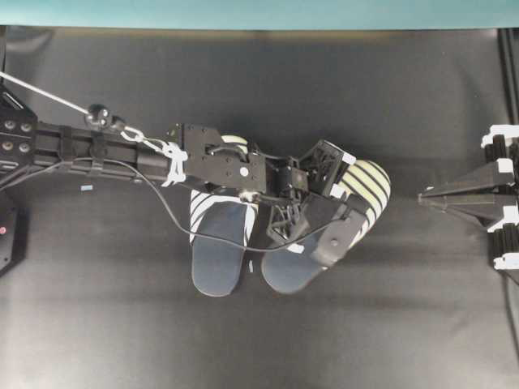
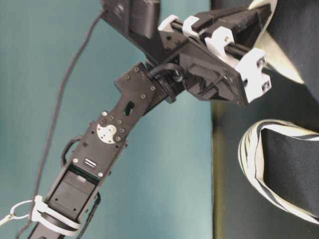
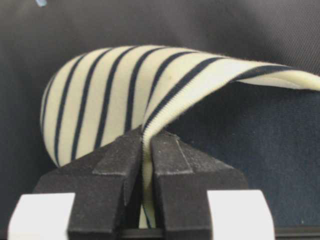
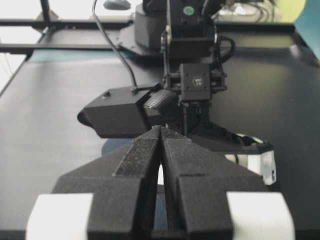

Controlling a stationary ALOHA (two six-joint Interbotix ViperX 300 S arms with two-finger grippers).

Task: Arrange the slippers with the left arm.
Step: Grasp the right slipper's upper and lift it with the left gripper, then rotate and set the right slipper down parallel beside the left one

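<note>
Lying side by side near the middle of the black table, the slippers are showing their dark navy insoles toward the bottom of the overhead view and their striped toe covers toward the top. The left slipper is sitting just beside the right slipper, their inner edges close or perhaps touching, though the arm is hiding that spot. The right slipper is angling away, its toe pointing up and to the right.

The left arm is reaching in from the left edge across both slippers, covering the left one's toe and much of the right one's insole. The left gripper is pinching the open rim of the right slipper's striped toe cover; in the wrist view the jaws are standing nearly together with only the folded fabric edge between them, and the cover is bulging up beyond them. A thin black cable is drooping from the arm over the left slipper.

The right gripper is hanging well apart from the slippers at the right edge of the table, holding nothing, its pointed black fingers pressed fully together. A teal wall is running along the table's far side.
</note>
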